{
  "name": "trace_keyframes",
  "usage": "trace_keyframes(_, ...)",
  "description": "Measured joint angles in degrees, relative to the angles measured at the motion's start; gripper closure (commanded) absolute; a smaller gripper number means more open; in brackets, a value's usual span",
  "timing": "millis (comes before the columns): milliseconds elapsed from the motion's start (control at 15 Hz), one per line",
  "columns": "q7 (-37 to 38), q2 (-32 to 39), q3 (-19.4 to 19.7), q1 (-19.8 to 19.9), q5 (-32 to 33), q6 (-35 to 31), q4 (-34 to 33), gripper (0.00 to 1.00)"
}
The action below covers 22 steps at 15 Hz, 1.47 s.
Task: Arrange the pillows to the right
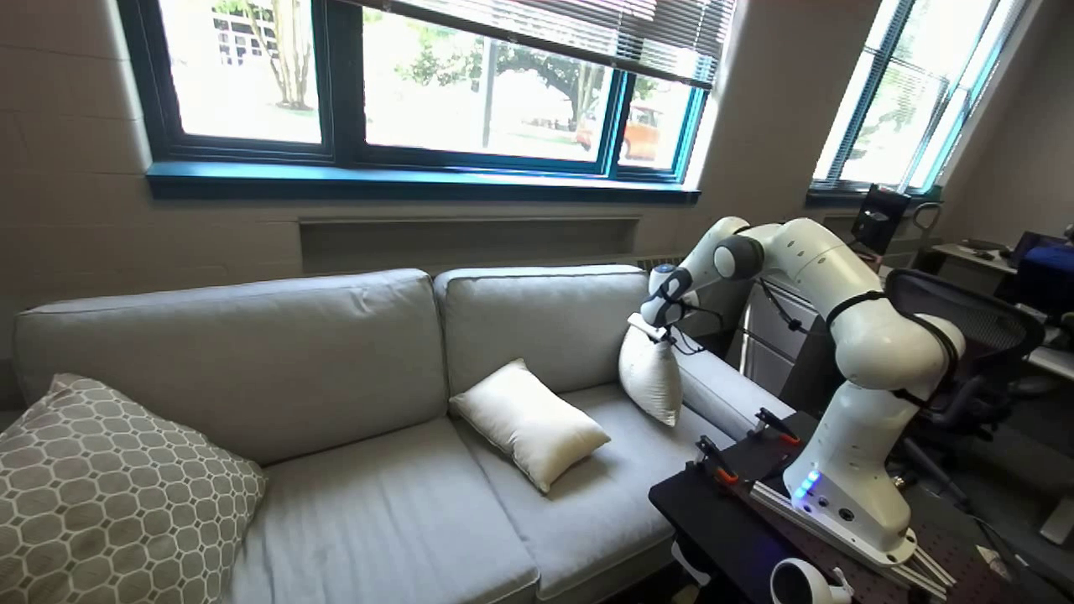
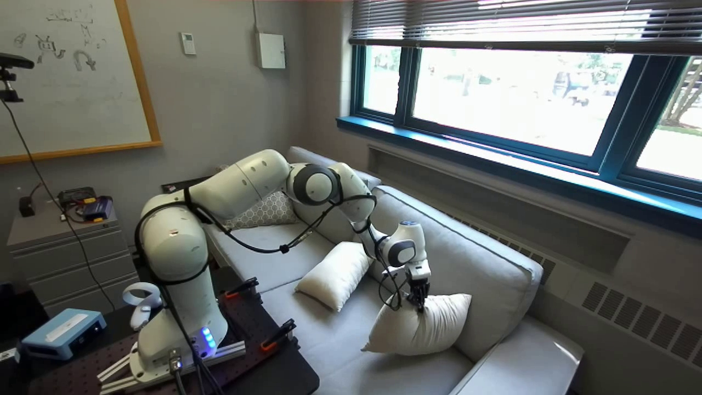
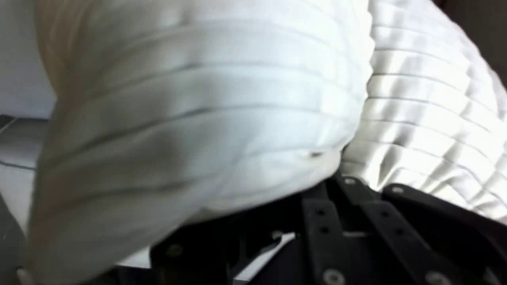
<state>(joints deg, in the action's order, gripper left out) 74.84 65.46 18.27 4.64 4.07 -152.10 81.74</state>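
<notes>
Small pillows (image 1: 533, 426) cream-white; large pillow (image 1: 117, 495) grey, white-latticed; pincer (image 2: 416, 300) black.

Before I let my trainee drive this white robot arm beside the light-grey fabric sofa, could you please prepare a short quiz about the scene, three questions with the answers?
1. True or false: along the light-grey fabric sofa, a loose, puffy cream-white pillow lies between the large grey patterned pillow and the black two-fingered gripper.

2. Multiple choice: what is the gripper closed on?
a) the grey patterned pillow
b) a second cream-white pillow
c) the blue window sill

3. Fill in: the small lights on the white robot base glow ____.

Key: 1 true; 2 b; 3 blue.
</notes>
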Motion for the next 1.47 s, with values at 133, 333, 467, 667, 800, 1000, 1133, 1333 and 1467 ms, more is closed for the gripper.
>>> trace_keyframes(133, -1.21, 0.86, 3.96, -0.85, 0.66, 0.8, 0.89, 0.99)
trace_keyframes(333, -1.53, 3.12, 8.5, -0.41, 0.89, 1.0, 1.09, 0.99)
trace_keyframes(467, -1.53, 4.51, 10.0, 0.67, 0.86, 0.75, 0.88, 0.99)
trace_keyframes(667, -1.53, 5.82, 10.3, 2.44, 0.69, 0.57, -0.06, 0.99)
trace_keyframes(800, -1.53, 6.4, 10.29, 3.01, 0.58, 0.58, -0.82, 0.99)
trace_keyframes(1000, -1.53, 7.04, 10.29, 3.43, 0.56, 0.62, -1.72, 0.99)
trace_keyframes(1133, -1.59, 7.26, 10.18, 3.68, 0.56, 0.68, -2.02, 0.71)
trace_keyframes(1333, -1.6, 7.68, 10.37, 3.93, 0.56, 1.45, -2.58, 0.51)
trace_keyframes(1467, -1.59, 7.97, 10.77, 4.03, 0.56, 2.4, -3.17, 0.36)
